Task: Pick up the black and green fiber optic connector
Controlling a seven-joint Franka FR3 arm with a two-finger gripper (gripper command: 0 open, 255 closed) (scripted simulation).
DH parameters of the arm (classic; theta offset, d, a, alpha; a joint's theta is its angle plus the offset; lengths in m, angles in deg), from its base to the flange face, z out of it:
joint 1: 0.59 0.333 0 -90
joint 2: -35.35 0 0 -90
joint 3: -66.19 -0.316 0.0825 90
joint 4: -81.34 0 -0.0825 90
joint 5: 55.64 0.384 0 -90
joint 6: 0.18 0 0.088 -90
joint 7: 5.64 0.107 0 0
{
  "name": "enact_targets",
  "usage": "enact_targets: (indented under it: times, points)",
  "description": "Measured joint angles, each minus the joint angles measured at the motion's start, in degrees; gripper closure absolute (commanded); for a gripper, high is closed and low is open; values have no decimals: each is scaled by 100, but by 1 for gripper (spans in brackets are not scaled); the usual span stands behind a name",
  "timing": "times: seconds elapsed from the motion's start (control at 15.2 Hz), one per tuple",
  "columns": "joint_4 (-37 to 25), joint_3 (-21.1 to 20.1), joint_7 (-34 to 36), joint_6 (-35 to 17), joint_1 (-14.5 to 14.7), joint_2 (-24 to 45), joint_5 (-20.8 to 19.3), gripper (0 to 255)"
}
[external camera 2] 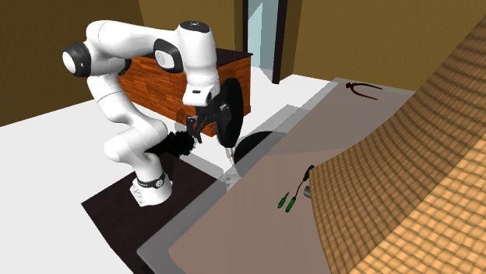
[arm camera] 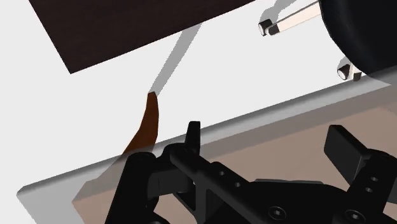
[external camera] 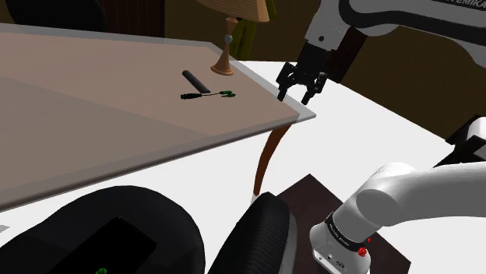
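Note:
The black and green fiber optic connector [external camera: 209, 95] lies flat on the brownish table [external camera: 93, 101], a thin black cable with green plugs at one end. In the second exterior view the connector [external camera 2: 293, 192] rests beside the lamp shade. My black gripper [external camera: 302, 87] hangs open with nothing in it, just off the table's corner, to the shoulder view's right of the connector and well apart from it. The second exterior view has the gripper [external camera 2: 195, 129] above the floor near the table edge. Through the wrist camera, both fingers [arm camera: 191, 136] stand apart over the table's grey rim [arm camera: 254, 121].
A short black cylinder [external camera: 192, 80] lies just behind the connector, and a lamp base [external camera: 223, 65] stands at the table's back edge under a wide woven shade [external camera 2: 405, 179]. A black chair [external camera: 257, 233] sits by the stand. A curved brown table leg [arm camera: 145, 124] is below the corner.

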Motion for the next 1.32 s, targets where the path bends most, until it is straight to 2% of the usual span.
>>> enact_targets:
  times: [0.33,0.66,0.99,1.32]
  points:
    - [-316,-579,1424,-668,-245,804,272,0]
    - [-983,-1040,2821,-1207,-529,1832,245,0]
    - [-1692,-1375,4259,-1688,-727,2883,-30,0]
    - [-2574,-1466,5638,-2012,-802,4009,-505,0]
